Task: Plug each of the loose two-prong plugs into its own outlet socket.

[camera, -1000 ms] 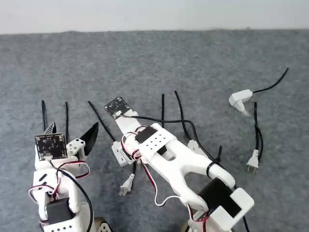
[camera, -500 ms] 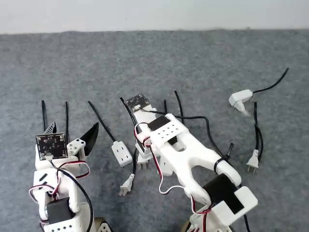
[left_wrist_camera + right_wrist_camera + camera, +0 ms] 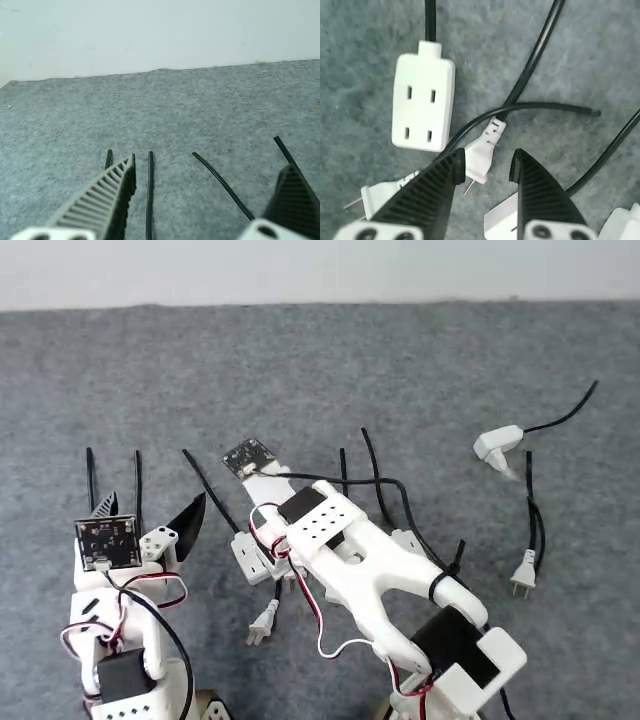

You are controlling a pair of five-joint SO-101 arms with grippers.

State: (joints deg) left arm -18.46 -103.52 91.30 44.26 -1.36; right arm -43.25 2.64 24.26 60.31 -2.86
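Note:
My right gripper (image 3: pixel 489 157) hangs open just above the carpet. A small white two-prong plug (image 3: pixel 482 152) lies between its fingertips, close against one black finger (image 3: pixel 440 192). Beside it lies a white outlet socket (image 3: pixel 422 110) on a black cord, its slots facing up. A second plug (image 3: pixel 380 192) lies past that finger. In the high view the right arm (image 3: pixel 330 540) covers this spot, with the outlet socket (image 3: pixel 250 558) and a plug (image 3: pixel 262 623) at its left side. My left gripper (image 3: pixel 210 165) is open over bare carpet at the near left, holding nothing.
Another white plug (image 3: pixel 522 575) and a white outlet (image 3: pixel 497 445) lie at the far right, each on a black cord. A further white outlet (image 3: pixel 405 540) shows by the right arm. Loose black cords (image 3: pixel 150 195) run across the carpet ahead of the left gripper.
The right arm swung to the right half a second ago and has come back left, over the outlet and plugs. The left arm has stayed still.

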